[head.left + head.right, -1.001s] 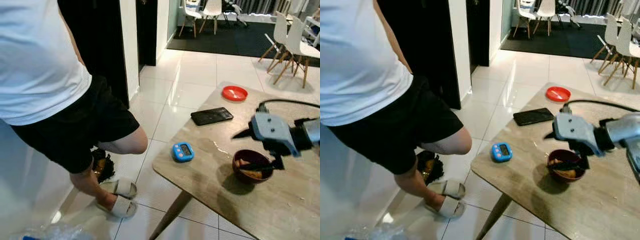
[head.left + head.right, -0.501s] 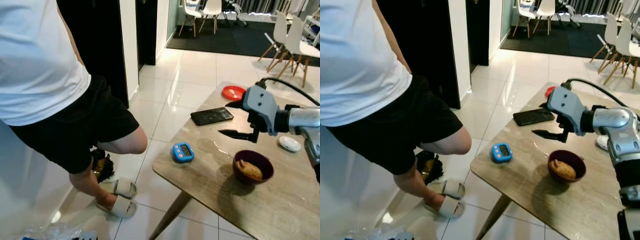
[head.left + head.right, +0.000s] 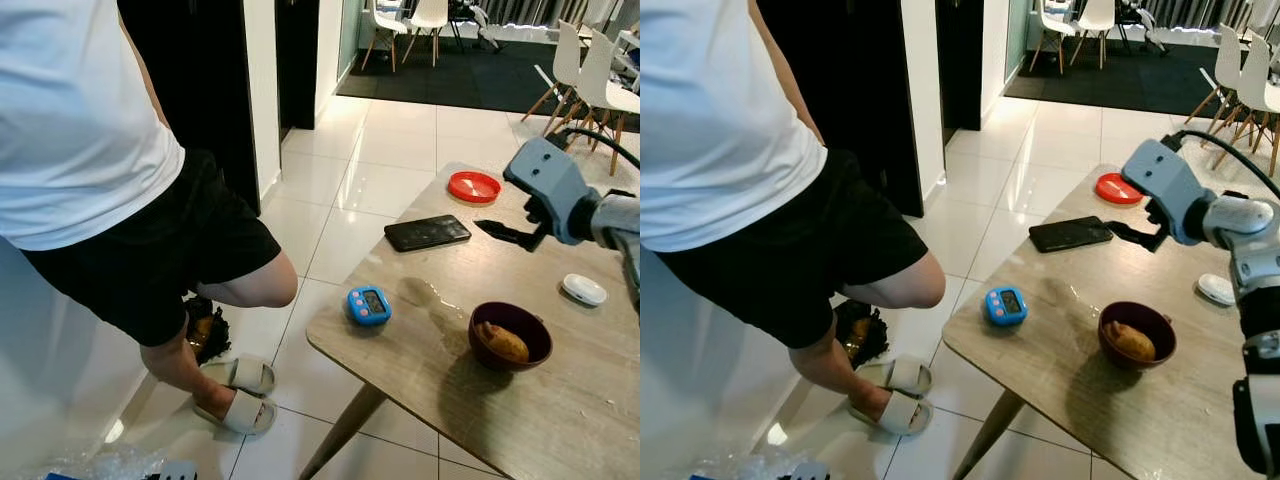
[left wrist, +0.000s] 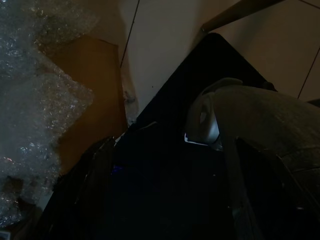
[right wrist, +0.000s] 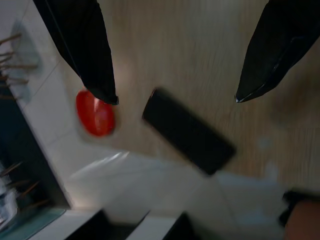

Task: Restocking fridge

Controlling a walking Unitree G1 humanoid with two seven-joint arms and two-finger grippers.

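A dark maroon bowl [image 3: 510,335] stands on the wooden table [image 3: 560,420] with a brownish piece of food [image 3: 501,342] inside. My right gripper [image 3: 492,230] hovers open above the table's far part, up and away from the bowl. It is just right of a black phone [image 3: 427,232]. In the right wrist view its fingers [image 5: 82,50] are spread wide over the phone [image 5: 187,131] and a red lid [image 5: 95,112], with nothing between them. The left wrist view is very dark, with bubble wrap [image 4: 35,95] to one side.
A person in a white shirt and black shorts [image 3: 140,240] stands close at the left, slippers [image 3: 235,395] on the tiled floor. A blue timer [image 3: 368,304], the red lid [image 3: 473,186] and a small white object [image 3: 584,289] lie on the table. White chairs [image 3: 590,90] stand behind.
My right gripper has lifted off the bowl and swung back toward the phone and red lid. The food stays in the bowl. The person has not moved.
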